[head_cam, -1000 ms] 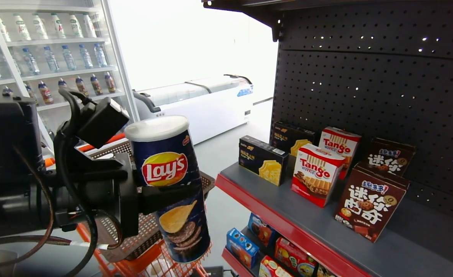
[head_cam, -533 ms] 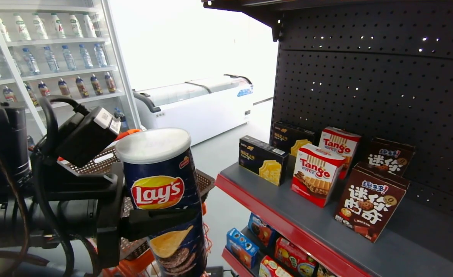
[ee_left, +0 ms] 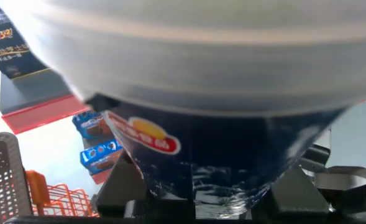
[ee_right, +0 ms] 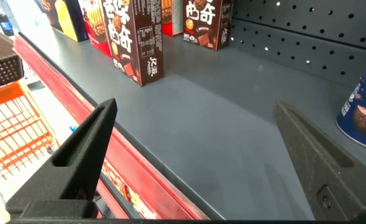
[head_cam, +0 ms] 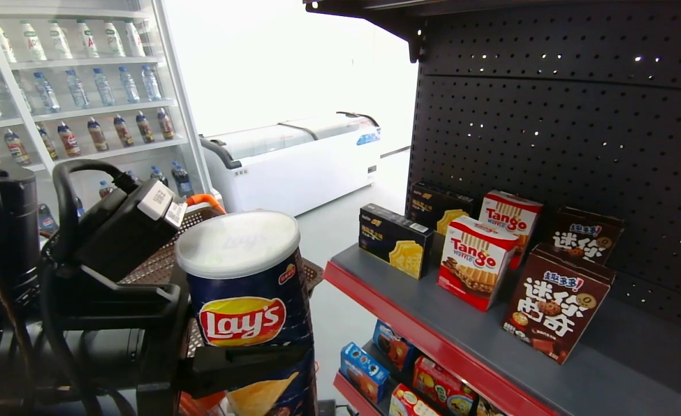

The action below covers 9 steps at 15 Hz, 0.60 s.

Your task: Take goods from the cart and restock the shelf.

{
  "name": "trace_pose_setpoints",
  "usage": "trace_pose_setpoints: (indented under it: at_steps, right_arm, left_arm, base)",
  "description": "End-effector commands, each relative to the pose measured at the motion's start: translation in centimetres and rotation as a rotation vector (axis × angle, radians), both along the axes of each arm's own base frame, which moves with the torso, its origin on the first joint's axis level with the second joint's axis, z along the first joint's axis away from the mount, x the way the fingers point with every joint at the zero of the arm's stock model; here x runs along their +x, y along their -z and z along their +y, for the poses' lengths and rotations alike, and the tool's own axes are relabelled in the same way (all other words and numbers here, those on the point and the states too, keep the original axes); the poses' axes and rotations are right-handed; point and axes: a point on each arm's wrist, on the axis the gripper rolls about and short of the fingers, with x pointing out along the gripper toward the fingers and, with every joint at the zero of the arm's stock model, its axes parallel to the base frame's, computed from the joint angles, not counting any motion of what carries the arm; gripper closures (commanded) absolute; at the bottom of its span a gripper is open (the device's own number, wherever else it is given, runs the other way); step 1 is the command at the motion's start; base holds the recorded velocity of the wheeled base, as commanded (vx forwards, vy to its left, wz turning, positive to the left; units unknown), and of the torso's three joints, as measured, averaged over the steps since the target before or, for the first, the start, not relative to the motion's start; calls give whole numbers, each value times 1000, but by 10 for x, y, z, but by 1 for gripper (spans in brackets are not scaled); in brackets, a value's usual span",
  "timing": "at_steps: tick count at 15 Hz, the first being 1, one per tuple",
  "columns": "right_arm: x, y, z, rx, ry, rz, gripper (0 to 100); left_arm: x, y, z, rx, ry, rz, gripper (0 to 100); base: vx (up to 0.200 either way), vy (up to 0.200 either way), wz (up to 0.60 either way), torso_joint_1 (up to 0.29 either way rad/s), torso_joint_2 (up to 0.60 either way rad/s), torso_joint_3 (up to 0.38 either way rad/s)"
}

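The left pincer (head_cam: 248, 361) is clamped around the chip canister (head_cam: 242, 289), which stands upright with its long axis vertical, by the cart (head_cam: 155, 263). The shelf (head_cam: 606, 370) lies to the canister's right, red front edge nearest. The right pincer (ee_right: 195, 109) hangs open over bare shelf board.

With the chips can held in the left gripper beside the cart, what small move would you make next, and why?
I would probably carry the chips can rightward toward the shelf. The left gripper is shut on it, holding it upright by the cart, short of the shelf's red lip, and bare grey deck lies in front of the boxes.
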Motion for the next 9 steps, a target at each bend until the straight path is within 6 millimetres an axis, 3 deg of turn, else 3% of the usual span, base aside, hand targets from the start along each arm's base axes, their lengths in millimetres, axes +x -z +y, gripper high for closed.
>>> trace_pose_setpoints:
  at_steps: [1, 9]
  right_arm:
    - [0, 0, 0, 0, 0, -1, 0]
    - [0, 0, 0, 0, 0, -1, 0]
  left_arm:
    - [-1, 0, 0, 0, 1, 0, 100]
    - [-3, -1, 1, -4, 3, -7, 100]
  base:
    - [0, 0, 0, 0, 0, 0]
    - [0, 0, -600, 4, 2, 1]
